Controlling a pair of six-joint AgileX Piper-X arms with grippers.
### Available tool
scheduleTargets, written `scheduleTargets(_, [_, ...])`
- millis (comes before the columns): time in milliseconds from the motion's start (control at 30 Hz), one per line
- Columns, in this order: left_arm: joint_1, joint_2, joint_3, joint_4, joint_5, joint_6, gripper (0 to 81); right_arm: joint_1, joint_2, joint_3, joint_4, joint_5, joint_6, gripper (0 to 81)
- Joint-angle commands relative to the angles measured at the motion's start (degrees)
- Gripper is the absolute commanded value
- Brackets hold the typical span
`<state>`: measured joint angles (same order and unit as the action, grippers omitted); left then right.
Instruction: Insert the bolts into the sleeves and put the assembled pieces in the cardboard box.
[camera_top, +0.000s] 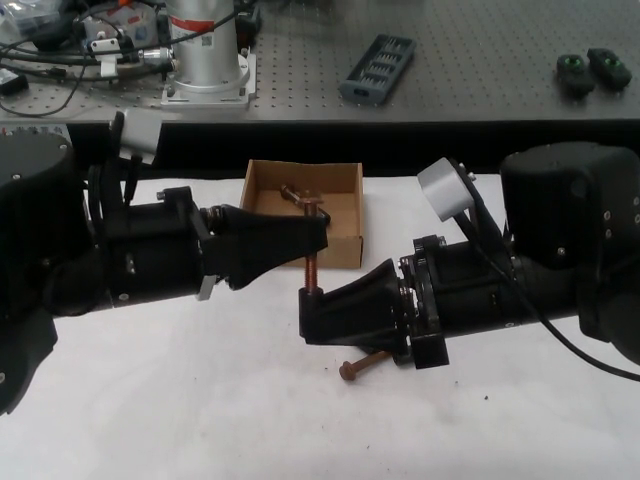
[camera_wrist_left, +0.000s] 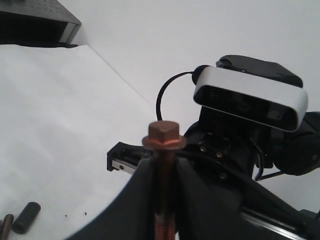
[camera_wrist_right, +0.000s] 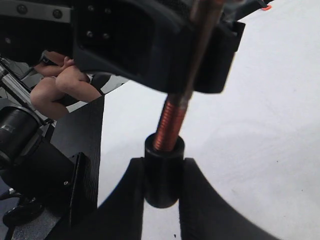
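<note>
A copper-coloured steel bolt with a hexagonal flanged head (camera_wrist_left: 164, 141) stands upright above the white sheet covering the bench (camera_top: 180, 400). Its smooth shank gives way to a finely threaded lower end, and that tip sits in the open mouth of a short, matte black cylindrical sleeve (camera_wrist_right: 163, 175). The pair is just in front of the shallow brown cardboard box (camera_top: 345, 248).

The left gripper (camera_wrist_left: 164, 170) is clamped on the bolt's shank just under the head, one dark finger on each side. The right gripper (camera_wrist_right: 163, 169) pinches the sleeve from both sides and holds it vertical, directly beneath the bolt.

In the high view the two black arms lie nearly level and point towards each other. The left one comes in slightly higher, and the right one is lower and nearer the sheet.

Inside the box lies a copper-toned piece (camera_top: 300, 196), too small to make out further. A second copper bolt (camera_top: 360, 367) lies on its side on the sheet, below the right gripper. Another small black cylindrical sleeve (camera_wrist_left: 26, 217) lies on the sheet, right beside that bolt.
</note>
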<state>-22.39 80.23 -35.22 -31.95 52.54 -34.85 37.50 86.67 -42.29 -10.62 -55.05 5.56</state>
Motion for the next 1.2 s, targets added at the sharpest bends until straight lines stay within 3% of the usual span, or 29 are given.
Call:
scheduleTargets(0, [-0.10, -0.70, -0.18, -0.75, 2.04, -0.68, 0.6, -0.36, -0.84, -0.74, -1.82, 0.28, 0.00, 0.1])
scheduleTargets(233, [-0.10, -0.70, -0.18, -0.75, 8.06, 0.71, 0.6, -0.36, -0.84, -0.74, -5.57, 0.28, 2.83, 0.1])
scheduleTargets(433, [-0.10, -0.70, -0.18, -0.75, 8.20, 6.51, 2.2, -1.94, -0.84, -0.74, -5.23, 0.28, 3.91, 0.1])
scheduleTargets(500, [-0.10, -0.70, -0.18, -0.75, 8.34, 6.77, 13.0, -2.91, -0.84, -0.74, -5.23, 0.18, 3.90, 0.1])
scheduleTargets(600, [-0.10, -0.70, -0.18, -0.75, 8.36, 5.79, 43.0, -4.23, -0.84, -0.74, -5.62, 0.07, 3.90, 0.1])
scheduleTargets(667, [-0.10, -0.70, -0.18, -0.75, 7.72, 3.99, 55.6, -4.86, -0.84, -0.74, -6.30, 0.07, 4.41, 0.1])
scheduleTargets(833, [-0.10, -1.17, -0.18, -1.40, 6.28, 3.52, 49.4, -5.44, -0.84, -2.43, -8.22, 0.57, 6.07, 0.1])
scheduleTargets(1033, [3.76, -3.97, -0.18, -2.40, -10.06, 5.23, 49.4, -6.99, 3.58, -11.06, -6.38, 6.01, 5.84, 0.1])
scheduleTargets(1167, [7.02, -5.78, -0.18, 0.39, -7.35, 3.38, 49.1, -9.50, 12.40, -20.92, -2.70, 5.00, 6.44, 0.1])
